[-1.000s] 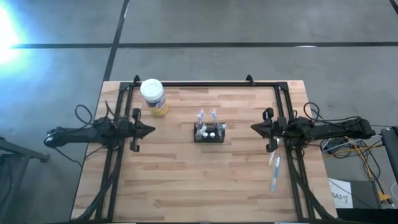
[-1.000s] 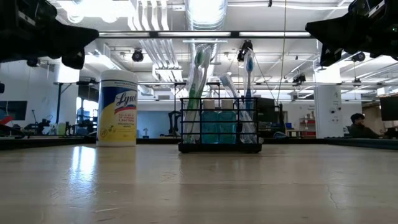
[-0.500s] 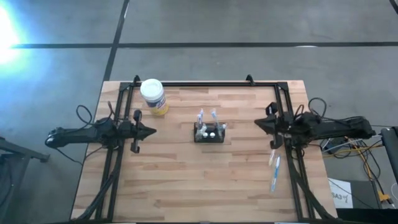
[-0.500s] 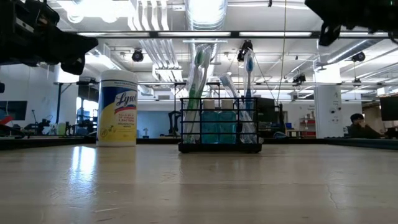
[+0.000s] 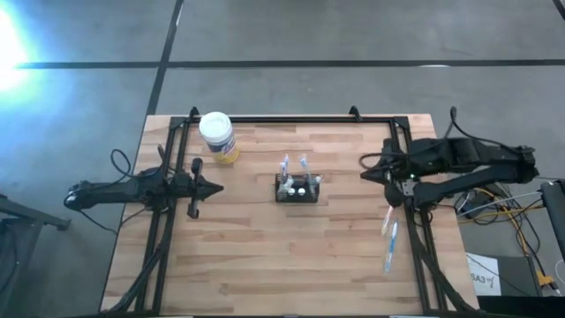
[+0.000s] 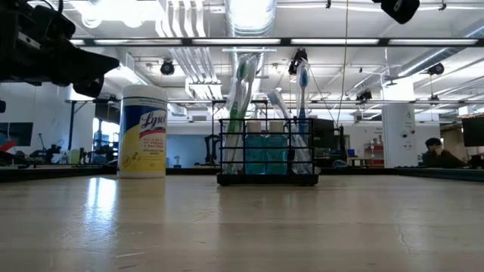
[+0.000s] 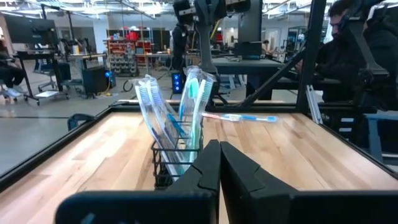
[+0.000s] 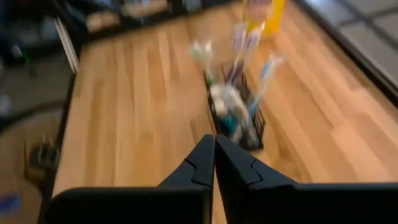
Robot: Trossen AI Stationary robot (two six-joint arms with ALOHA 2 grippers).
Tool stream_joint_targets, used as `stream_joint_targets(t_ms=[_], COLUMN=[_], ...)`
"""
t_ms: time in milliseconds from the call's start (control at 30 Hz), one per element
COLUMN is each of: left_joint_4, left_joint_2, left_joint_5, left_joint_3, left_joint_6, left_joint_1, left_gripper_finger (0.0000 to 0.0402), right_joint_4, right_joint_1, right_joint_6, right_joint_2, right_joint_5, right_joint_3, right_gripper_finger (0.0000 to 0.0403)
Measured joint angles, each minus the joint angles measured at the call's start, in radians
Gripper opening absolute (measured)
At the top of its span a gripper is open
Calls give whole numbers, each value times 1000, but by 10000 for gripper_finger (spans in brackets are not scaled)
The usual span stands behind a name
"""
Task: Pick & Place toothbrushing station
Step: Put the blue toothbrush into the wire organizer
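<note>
The toothbrushing station (image 5: 297,187) is a small black wire box with several toothbrushes standing in it. It rests on its base at the middle of the wooden table and also shows in the low view (image 6: 268,149), the left wrist view (image 7: 177,155) and the right wrist view (image 8: 235,112). My left gripper (image 5: 219,186) is shut and empty to its left, above the table. My right gripper (image 5: 363,163) is shut and empty to its right, raised high; its wrist view (image 8: 214,144) looks down on the station.
A round white-lidded yellow wipes jar (image 5: 217,136) stands at the far left of the table. Two loose toothbrushes lie near the right edge. Black frame rails (image 5: 291,120) run along the far edge and both sides. The table's near half is bare wood.
My right gripper has risen, leaving the top of the low view, and moved a little toward the far edge, tipping its fingers downward. My left gripper has stayed low at the left and hardly moved. The station has not moved.
</note>
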Motion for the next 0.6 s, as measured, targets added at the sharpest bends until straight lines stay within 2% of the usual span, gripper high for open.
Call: stream_joint_targets(t_ms=[333, 467, 600], left_joint_4=[0, -3, -8], left_joint_2=[0, 0, 0], left_joint_5=[26, 29, 30], left_joint_3=[0, -1, -1], left_joint_6=[-14, -14, -12], left_joint_1=[0, 0, 0], left_gripper_finger=[14, 11, 7], right_joint_4=[-447, -616, -728], right_joint_1=[132, 209, 284], right_joint_6=[46, 47, 47], right_joint_2=[344, 453, 541], right_joint_5=[7, 7, 7], right_joint_3=[364, 427, 434], right_gripper_finger=[11, 11, 11])
